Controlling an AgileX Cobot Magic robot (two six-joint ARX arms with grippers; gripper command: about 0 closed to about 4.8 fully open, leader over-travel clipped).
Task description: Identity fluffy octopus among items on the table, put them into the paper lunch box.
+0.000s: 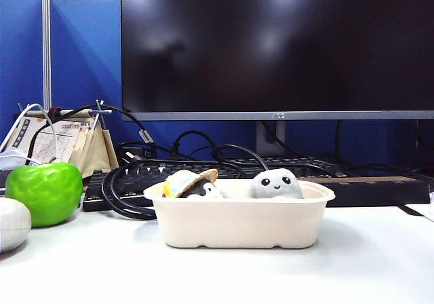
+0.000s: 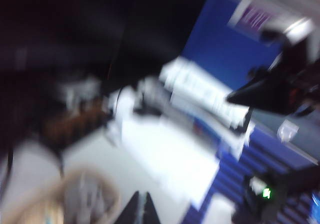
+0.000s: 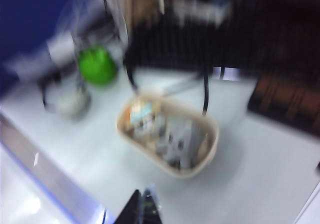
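Dark left fingers point(image 2: 141, 207) and right fingers point(image 3: 141, 207) closed, empty.

Light-grey fluffy octopus point(image 1: 274, 183), off-white paper lunch box point(image 1: 241, 224), green apple point(image 1: 45, 192), possibly glossy

green apple point(image 1: 45, 193) at left; straw-hatted plush point(image 1: 191, 184); black keyboard point(image 1: 271, 175), cables point(image 1: 135, 182), dark monitor point(image 1: 278, 46) behind.

fluffy octopus point(image 3: 179, 143) inside paper lunch box point(image 3: 131, 134)
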